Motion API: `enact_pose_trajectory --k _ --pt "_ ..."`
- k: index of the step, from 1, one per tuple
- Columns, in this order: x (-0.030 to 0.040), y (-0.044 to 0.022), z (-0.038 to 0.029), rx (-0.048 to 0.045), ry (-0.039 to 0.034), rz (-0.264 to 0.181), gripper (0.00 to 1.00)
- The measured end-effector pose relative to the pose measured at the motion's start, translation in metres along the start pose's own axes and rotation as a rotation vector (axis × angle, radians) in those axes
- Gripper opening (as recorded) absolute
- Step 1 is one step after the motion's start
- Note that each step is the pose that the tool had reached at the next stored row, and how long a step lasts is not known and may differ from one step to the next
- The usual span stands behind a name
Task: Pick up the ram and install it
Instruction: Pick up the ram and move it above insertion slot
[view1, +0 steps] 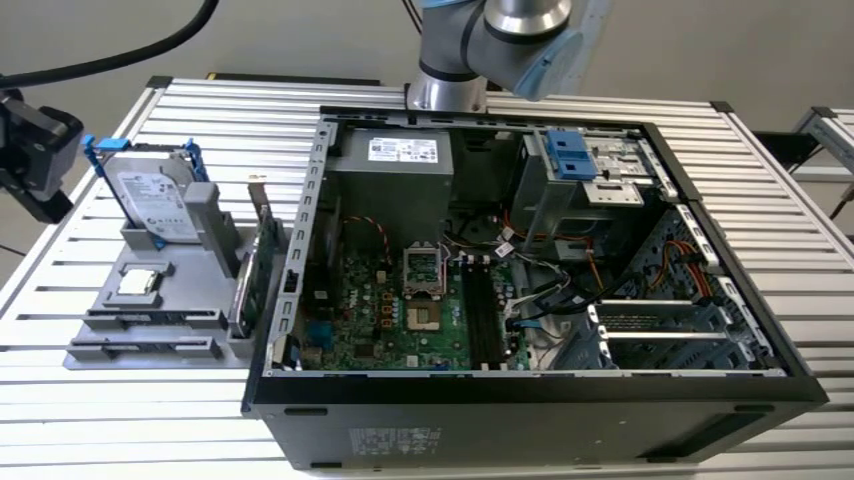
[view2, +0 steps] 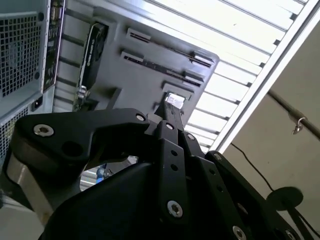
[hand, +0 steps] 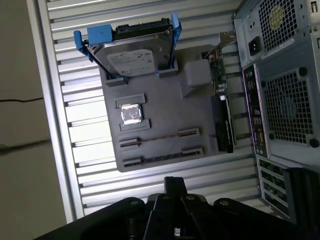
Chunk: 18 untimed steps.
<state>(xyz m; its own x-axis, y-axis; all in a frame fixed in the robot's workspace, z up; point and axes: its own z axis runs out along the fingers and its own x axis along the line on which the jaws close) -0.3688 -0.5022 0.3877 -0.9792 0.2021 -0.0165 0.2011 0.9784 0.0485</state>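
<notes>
First wrist view: I see my black metal gripper (hand: 175, 182) closed up, holding nothing. The long thin dark ram stick (hand: 160, 138) stands on edge in the flat grey plastic holder tray (hand: 165, 117), apart from it.

The table (view1: 787, 190) is silver, ribbed in long parallel slats. The computer case (view1: 534, 415) on it is black outside and bare grey metal within; its rear wall is grey, with panels pierced in a fine mesh pattern. Inside the case, the motherboard (view1: 387, 320) is green, speckled with dark and silvery parts and crossed by long black slots. A bright blue bracket (view1: 571, 152) sits in the case too. Beside the case, the tray (hand: 165, 117) is plain grey. On it, the hard drive (hand: 135, 55) is silver with a white label, in a blue frame. The ram (hand: 160, 138) is a thin dark line, and the card (hand: 223, 120) nearest the case is green and black. The gripper (hand: 175, 187) is black.
</notes>
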Motion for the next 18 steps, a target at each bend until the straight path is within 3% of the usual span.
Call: enact_pose_trajectory --k 10,18 --pt "0.0001 -0.0001 0.0015 0.0022 -0.0062 0.129 0.00" --pt "0.0001 -0.0001 0.0021 0.0031 -0.0090 0.186 0.00"
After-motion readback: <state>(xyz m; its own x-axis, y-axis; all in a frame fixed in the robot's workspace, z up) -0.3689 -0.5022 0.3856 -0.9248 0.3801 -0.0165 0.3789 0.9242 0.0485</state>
